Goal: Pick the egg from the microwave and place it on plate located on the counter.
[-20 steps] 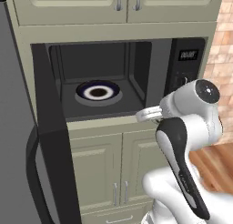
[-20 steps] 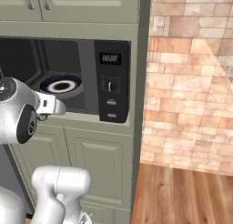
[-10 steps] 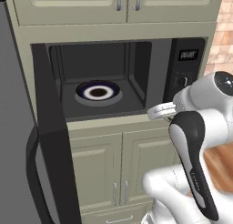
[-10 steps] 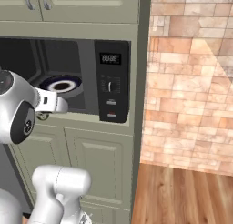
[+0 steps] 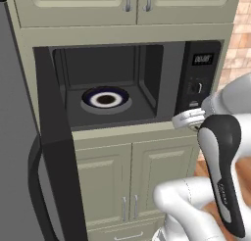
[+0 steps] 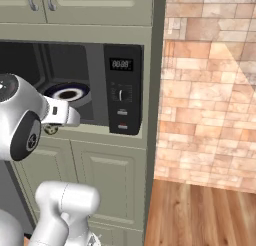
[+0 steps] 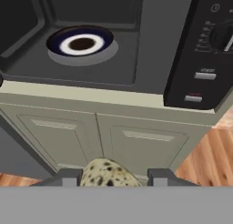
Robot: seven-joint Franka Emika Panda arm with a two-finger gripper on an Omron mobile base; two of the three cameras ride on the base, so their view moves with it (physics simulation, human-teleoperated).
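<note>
The mottled olive-tan egg [image 7: 108,173] sits between my two fingertips in the hand view, with my gripper [image 7: 111,178] shut on it. The hand hangs in front of the open microwave [image 5: 147,63], just outside its lower right corner and below the control panel [image 6: 122,90]. From the right base view the gripper [image 6: 51,128] shows under the white wrist, level with the cabinet ledge. The plate and the counter are out of view.
A white dish with a dark blue rim [image 5: 105,98] lies on the microwave floor. The big black door [image 5: 56,147] stands swung open at the left. Pale green cabinet doors [image 5: 147,176] are below, and a brick wall [image 6: 210,90] and wood floor [image 6: 200,210] lie to the right.
The arm has swung to the right, away from the cavity opening toward the control panel side, carrying the egg. The dish has stayed put.
</note>
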